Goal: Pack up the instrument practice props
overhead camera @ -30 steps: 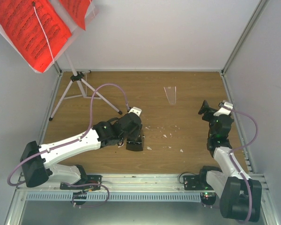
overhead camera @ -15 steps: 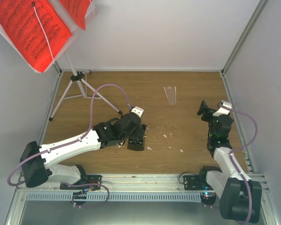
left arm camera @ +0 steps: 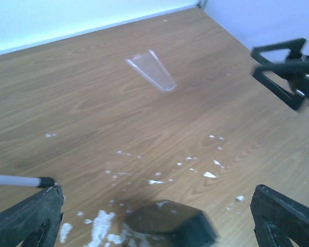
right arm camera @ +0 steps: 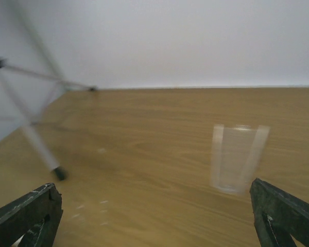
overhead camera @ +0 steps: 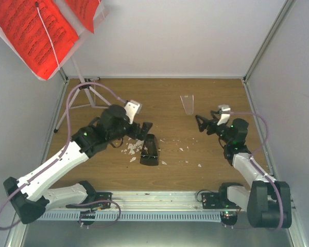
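Observation:
The white music stand (overhead camera: 81, 85) stands at the far left corner, its tray tilted up with the red music sheets (overhead camera: 33, 33) on it. The black metronome (overhead camera: 149, 150) lies on the wooden table near the middle. It also shows low in the left wrist view (left arm camera: 170, 224). My left gripper (overhead camera: 142, 128) is open and empty, just behind and left of the metronome; in its own view (left arm camera: 155, 195) the jaws stand wide apart. My right gripper (overhead camera: 201, 123) is open and empty, pointing left toward the metronome's clear cover; its own view (right arm camera: 154, 188) shows nothing between the jaws.
The metronome's clear plastic cover lies behind the middle of the table, also seen in the left wrist view (left arm camera: 150, 69) and the right wrist view (right arm camera: 237, 157). White crumbs (overhead camera: 131, 149) lie scattered beside the metronome and to its right. Walls close the table on three sides.
My left gripper has pulled back up and to the left off the metronome, uncovering white crumbs. My right gripper has swung left toward the table's middle.

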Robot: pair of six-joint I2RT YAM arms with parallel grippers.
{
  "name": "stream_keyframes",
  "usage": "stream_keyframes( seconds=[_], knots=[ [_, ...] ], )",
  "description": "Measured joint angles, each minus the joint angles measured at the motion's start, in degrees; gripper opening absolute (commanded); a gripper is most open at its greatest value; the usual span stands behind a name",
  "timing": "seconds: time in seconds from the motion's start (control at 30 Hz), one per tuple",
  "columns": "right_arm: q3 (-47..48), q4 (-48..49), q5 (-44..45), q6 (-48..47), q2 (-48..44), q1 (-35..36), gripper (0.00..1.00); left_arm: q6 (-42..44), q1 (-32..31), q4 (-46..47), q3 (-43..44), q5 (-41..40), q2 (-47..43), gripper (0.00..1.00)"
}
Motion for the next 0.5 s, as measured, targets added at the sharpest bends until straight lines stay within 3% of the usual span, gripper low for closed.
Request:
stream_keyframes(
  seconds=[0.17,0.3,0.5],
  knots=[
    [1.2,-1.0,-7.0,-1.9,-3.7,12.9,1.00,4.9,14.4,-0.7,0.5,17.2,1.5,0.99],
    [-0.5,-0.3,-9.1,-2.4,-10.8,20.1,1.00,6.8,16.2,1.5,1.1,24.4,3.0,0.99],
    [-4.2,0.4,-9.8,-4.1,-18.1,24.9,1.00,8.3,16.4,8.2,-1.1,26.5,4.9,0.99]
  ],
)
